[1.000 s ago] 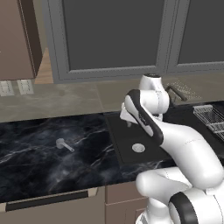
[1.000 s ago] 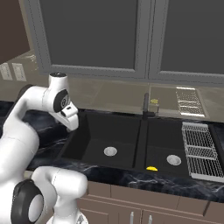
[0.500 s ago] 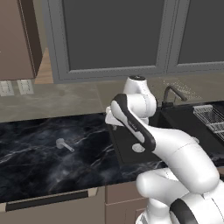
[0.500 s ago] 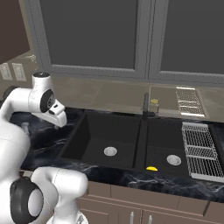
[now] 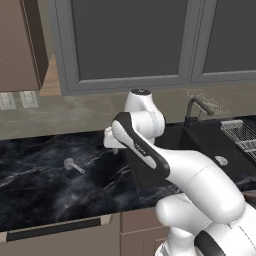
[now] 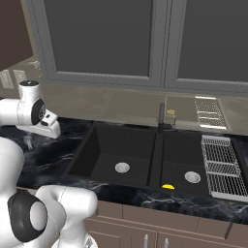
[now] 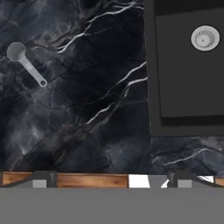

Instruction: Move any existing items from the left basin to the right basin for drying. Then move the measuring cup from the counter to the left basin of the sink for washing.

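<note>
My gripper (image 7: 109,177) is wide open with nothing in it, hanging above the counter (image 7: 87,109) just left of the sink (image 6: 155,155). In the left base view the hand (image 5: 112,142) sits over the marble between the measuring cup (image 5: 73,164) and the sink's left edge, not touching either.

The measuring cup (image 7: 24,62) lies flat on the counter, well clear of the sink, apart from my fingers. In the hand view it's toward the upper left corner, bowl up, handle running down and right.

The left basin (image 6: 121,152) has just its round silver drain (image 6: 122,167) in the floor; the hand view shows the same drain (image 7: 205,37) near that basin's top right.

The yellow lump (image 6: 168,186) is in the right basin (image 6: 189,160), at the front edge of the floor, just left of that basin's drain (image 6: 192,177), near the divider.

The faucet (image 6: 162,116) stands at the sink's back edge on the divider line. The wire dish rack (image 6: 220,167) sits over the right side of the right basin.
</note>
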{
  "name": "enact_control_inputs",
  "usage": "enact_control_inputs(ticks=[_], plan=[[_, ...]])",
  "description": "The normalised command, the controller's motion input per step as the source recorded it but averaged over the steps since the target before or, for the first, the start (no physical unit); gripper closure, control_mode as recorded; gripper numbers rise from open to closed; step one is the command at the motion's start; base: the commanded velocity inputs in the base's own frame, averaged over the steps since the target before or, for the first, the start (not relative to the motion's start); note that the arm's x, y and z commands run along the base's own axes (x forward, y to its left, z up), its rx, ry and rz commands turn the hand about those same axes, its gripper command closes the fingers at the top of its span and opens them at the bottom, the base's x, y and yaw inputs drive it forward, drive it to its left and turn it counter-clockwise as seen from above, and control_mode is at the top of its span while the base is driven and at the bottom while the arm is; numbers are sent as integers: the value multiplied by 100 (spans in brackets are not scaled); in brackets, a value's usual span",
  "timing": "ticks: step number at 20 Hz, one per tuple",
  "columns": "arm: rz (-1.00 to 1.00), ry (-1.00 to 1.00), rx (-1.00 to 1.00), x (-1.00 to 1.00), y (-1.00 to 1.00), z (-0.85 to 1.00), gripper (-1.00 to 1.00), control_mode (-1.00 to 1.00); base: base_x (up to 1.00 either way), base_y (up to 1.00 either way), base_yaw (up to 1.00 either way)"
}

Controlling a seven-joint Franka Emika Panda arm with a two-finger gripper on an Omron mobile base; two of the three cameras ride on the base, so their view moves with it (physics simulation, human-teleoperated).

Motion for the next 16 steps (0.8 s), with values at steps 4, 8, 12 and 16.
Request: enact_control_inputs(ticks=[4,8,12,16], plan=[[19,0,0,-3,56,0,-100,-100,0,0,0],[17,0,0,0,50,0,-100,-100,0,0,0],[16,0,0,0,42,-3,-100,-100,0,0,0],[14,0,0,0,44,-6,-100,-100,0,0,0]])
